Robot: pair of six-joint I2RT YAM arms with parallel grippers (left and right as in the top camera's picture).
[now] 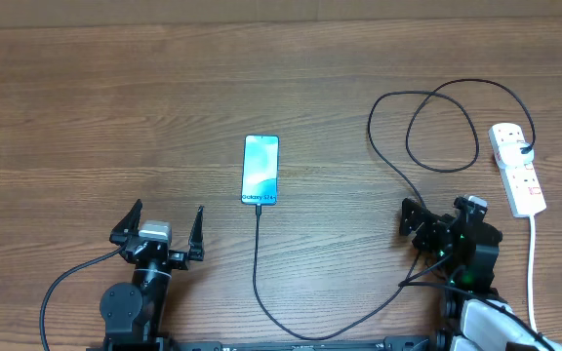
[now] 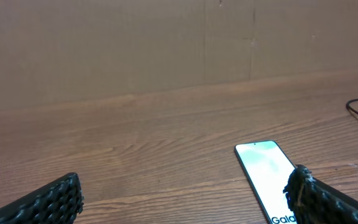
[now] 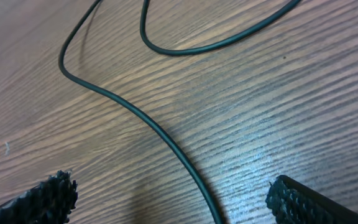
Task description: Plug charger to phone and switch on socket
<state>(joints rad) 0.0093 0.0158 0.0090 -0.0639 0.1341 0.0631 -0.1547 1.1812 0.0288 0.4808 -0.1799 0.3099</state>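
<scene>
Overhead: left tool (image 1: 164, 218), right tool (image 1: 434, 215) spread wide, empty; charger (image 1: 256, 255) loops beside socket (image 1: 516, 168), tip at phone (image 1: 260, 171)

1. The far half of the bench (image 1: 115, 88) lies bare on the left, so a gripper could sweep there freely.
2. The phone (image 1: 260, 171) lies flat mid-bench, with bare wood to its left, right and far sides.
3. The charger (image 1: 256, 258) runs from the phone's near end toward the near edge, then curves right, crossing the lane between the arms.
4. At the right gripper (image 1: 433, 213), fingers spread wide, that cable passes between them and loops just left of the socket (image 1: 517, 171).
5. The white cord (image 1: 533, 263) trails along the right edge beside the right arm.
6. The left gripper (image 1: 167, 216), fingers spread wide, faces bare wood.
</scene>
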